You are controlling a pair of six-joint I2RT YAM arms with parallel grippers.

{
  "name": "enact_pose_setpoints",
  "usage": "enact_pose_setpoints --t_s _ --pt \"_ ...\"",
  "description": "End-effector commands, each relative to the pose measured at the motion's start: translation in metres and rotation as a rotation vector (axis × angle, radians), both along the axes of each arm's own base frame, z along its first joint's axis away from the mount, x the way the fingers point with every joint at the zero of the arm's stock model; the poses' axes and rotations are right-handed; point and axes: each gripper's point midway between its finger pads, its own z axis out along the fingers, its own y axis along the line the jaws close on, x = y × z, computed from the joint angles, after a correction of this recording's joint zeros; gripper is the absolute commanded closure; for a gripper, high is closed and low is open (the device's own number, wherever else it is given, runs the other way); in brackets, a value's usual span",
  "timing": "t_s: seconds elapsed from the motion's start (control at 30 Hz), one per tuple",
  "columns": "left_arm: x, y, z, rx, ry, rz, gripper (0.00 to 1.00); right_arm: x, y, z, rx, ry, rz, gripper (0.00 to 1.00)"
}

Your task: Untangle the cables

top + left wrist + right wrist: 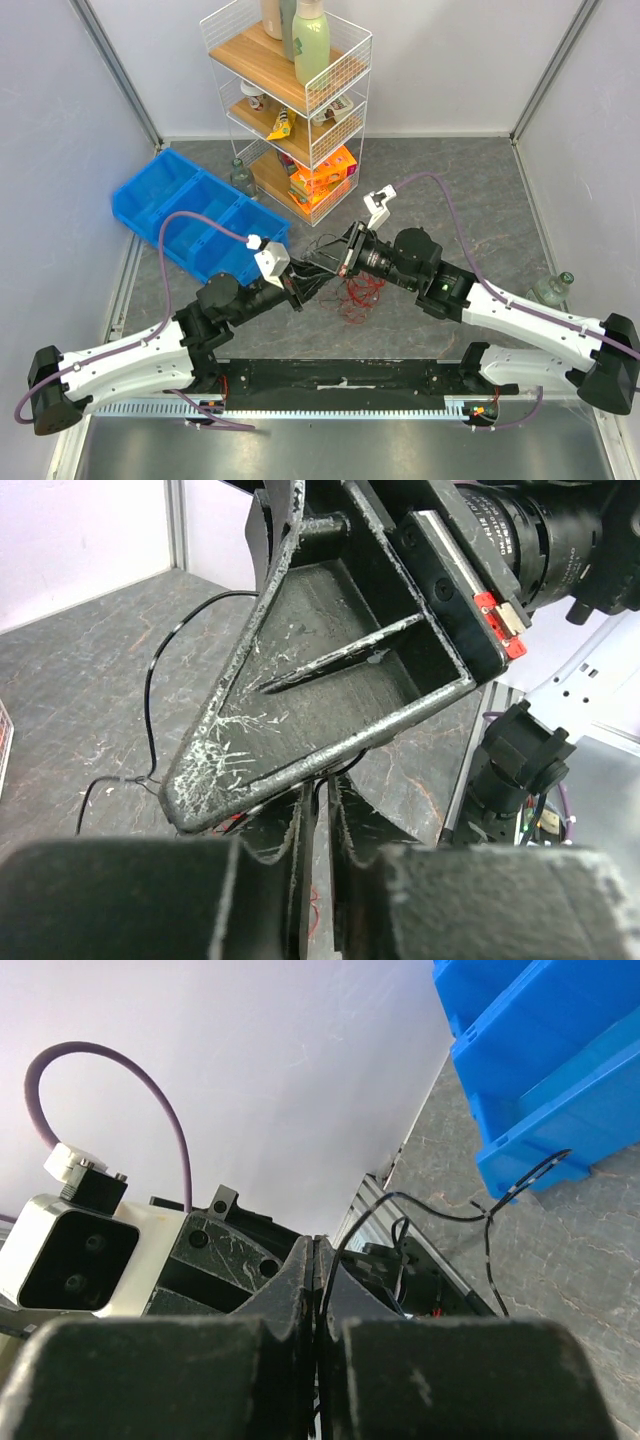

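Top external view: the cables [355,292] lie on the table [470,200] at mid-scene, a red tangle with thin black strands spreading up and to the left. The left gripper [303,290] and the right gripper [336,268] meet nose to nose right over the tangle's upper left edge, with most of the red loops just below the right one. A blue bin [190,222] and a wire shelf [300,110] stand behind.

In the right wrist view, the right gripper's fingers [260,1300] are pressed together. A black strand arcs from near the bin down to their seam, but whether it is pinched there is hard to make out.

In the left wrist view, the left gripper's fingers [270,850] stand almost together with a narrow slit between them. The right gripper's scuffed finger fills the frame and covers their tips, so I cannot tell if any wire is caught. The red wires are almost wholly hidden here.
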Motion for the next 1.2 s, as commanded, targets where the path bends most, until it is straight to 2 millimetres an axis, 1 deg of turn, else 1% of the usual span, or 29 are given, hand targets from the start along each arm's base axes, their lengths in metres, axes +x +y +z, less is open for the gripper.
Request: enact_pose_setpoints --t_s 0.0,0.03,0.1,0.13,0.17,0.2,0.23,0.33,0.43,0.53,0.6,0.67,0.77,0.83,0.9,0.97,1.0,1.07,1.17 --pt "0.022 0.018 0.04 -0.121 -0.064 0.148 0.92 -0.019 0.006 -0.004 -0.051 -0.003 0.065 0.89" --pt "0.024 0.021 0.036 -0.101 -0.052 0.168 0.98 -0.016 0.003 -0.006 -0.073 -0.013 0.046 0.77" --pt "0.026 0.028 0.03 -0.066 -0.026 0.197 0.98 -0.012 -0.009 -0.012 -0.145 -0.051 0.002 0.48" --pt "0.026 0.034 0.025 -0.049 -0.01 0.213 0.98 -0.01 -0.016 -0.019 -0.193 -0.066 -0.016 0.3" --pt "0.028 0.04 0.024 -0.044 0.008 0.241 0.98 -0.008 -0.023 -0.021 -0.233 -0.1 -0.028 0.21" --pt "0.029 0.048 0.015 -0.02 0.047 0.272 0.98 -0.01 -0.029 -0.029 -0.293 -0.122 -0.02 0.15" --pt "0.033 0.06 0.012 -0.009 0.077 0.323 0.98 -0.005 -0.039 -0.033 -0.345 -0.144 -0.055 0.11" --pt "0.04 0.095 -0.003 0.077 0.143 0.475 0.98 -0.009 -0.065 -0.052 -0.472 -0.211 -0.056 0.07" --pt "0.046 0.132 0.003 0.109 0.177 0.627 0.98 -0.015 -0.085 -0.062 -0.535 -0.257 -0.046 0.06" --pt "0.054 0.158 0.008 0.162 0.171 0.759 0.98 -0.015 -0.102 -0.068 -0.591 -0.269 -0.078 0.06" --pt "0.061 0.17 0.013 0.203 0.151 0.849 0.98 -0.011 -0.109 -0.069 -0.615 -0.272 -0.106 0.07" --pt "0.07 0.174 0.012 0.257 0.152 0.904 0.98 -0.01 -0.112 -0.064 -0.613 -0.277 -0.121 0.07" --pt "0.088 0.171 0.005 0.305 0.204 0.899 0.99 -0.01 -0.113 -0.057 -0.601 -0.286 -0.13 0.07" --pt "0.103 0.18 0.004 0.267 0.266 0.917 0.98 -0.012 -0.114 -0.055 -0.59 -0.288 -0.13 0.07" --pt "0.112 0.188 0.016 0.207 0.276 0.928 0.98 -0.014 -0.116 -0.052 -0.578 -0.287 -0.129 0.07" --pt "0.116 0.191 0.035 0.166 0.242 0.934 0.98 -0.015 -0.119 -0.053 -0.576 -0.282 -0.135 0.07" --pt "0.117 0.19 0.043 0.156 0.227 0.928 0.98 -0.015 -0.121 -0.054 -0.576 -0.28 -0.14 0.07" --pt "0.116 0.189 0.07 0.118 0.186 0.915 0.98 -0.014 -0.124 -0.057 -0.58 -0.275 -0.152 0.07" --pt "0.115 0.19 0.099 0.093 0.142 0.909 0.98 -0.013 -0.125 -0.06 -0.585 -0.268 -0.161 0.07"
